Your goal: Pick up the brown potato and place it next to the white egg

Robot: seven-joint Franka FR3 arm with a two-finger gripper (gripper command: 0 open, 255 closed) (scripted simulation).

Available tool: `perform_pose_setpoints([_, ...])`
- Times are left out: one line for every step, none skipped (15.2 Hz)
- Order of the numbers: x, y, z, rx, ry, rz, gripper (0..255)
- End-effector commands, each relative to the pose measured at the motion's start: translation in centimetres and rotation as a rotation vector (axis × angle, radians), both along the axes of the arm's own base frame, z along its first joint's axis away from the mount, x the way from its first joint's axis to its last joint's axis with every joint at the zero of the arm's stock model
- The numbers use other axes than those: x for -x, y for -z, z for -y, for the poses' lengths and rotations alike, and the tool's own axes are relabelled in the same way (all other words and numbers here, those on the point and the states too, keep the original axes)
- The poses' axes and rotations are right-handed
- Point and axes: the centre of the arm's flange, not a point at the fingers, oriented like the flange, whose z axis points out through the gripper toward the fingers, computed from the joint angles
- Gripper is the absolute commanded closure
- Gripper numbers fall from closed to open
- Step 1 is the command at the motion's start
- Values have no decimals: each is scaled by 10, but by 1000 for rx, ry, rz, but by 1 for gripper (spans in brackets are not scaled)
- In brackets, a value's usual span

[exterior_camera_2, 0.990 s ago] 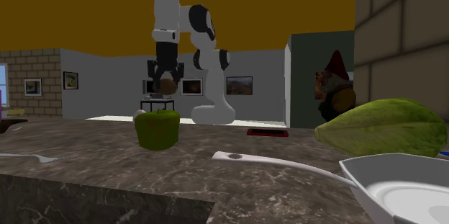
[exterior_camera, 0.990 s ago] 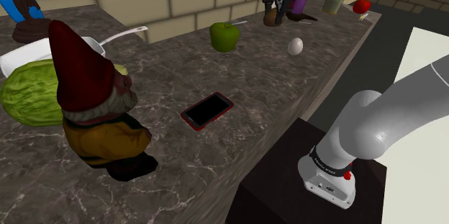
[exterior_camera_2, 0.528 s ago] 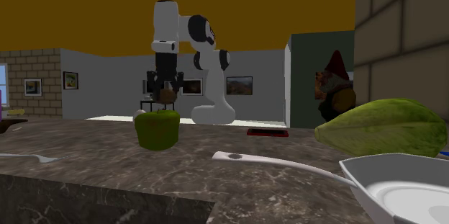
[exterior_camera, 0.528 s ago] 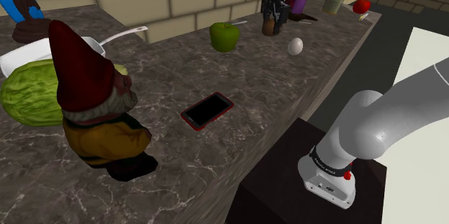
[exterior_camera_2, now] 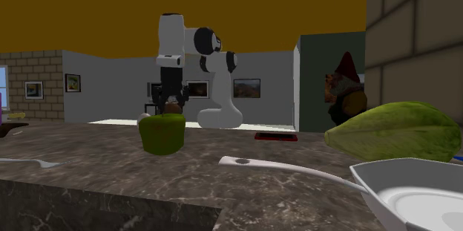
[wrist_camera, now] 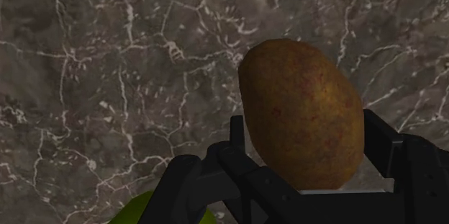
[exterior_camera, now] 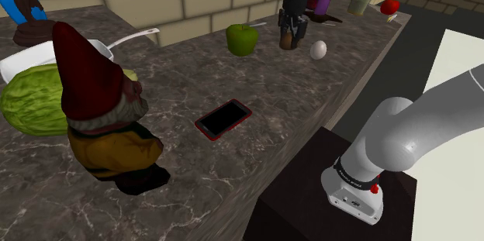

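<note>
I've got the black gripper (exterior_camera: 288, 36) clamped on the brown oval potato (wrist_camera: 302, 114), over the dark marble counter (exterior_camera: 178, 92), between the green apple (exterior_camera: 242, 39) and the white egg (exterior_camera: 318, 49).

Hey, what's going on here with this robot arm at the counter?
The arm's black gripper is shut on a brown potato, holding it above the dark marble counter. In the shoulder view it hangs between a green apple and the white egg, nearer the egg. The potato is not yet set down beside the egg.
</note>
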Motion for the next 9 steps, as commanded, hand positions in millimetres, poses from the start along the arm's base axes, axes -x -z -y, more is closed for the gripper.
perform_pose_setpoints([1,10,0,0,0,0,255])
perform_pose_setpoints([1,15,0,0,0,0,255])
perform_pose_setpoints([1,20,0,0,0,0,255])
perform_pose_setpoints([1,26,0,0,0,0,255])
perform_pose_setpoints([1,31,0,0,0,0,255])
perform_pose_setpoints([1,36,0,0,0,0,255])
perform_pose_setpoints([1,42,0,0,0,0,255])
perform_pose_setpoints([1,47,0,0,0,0,255])
perform_pose_setpoints([1,52,0,0,0,0,255])
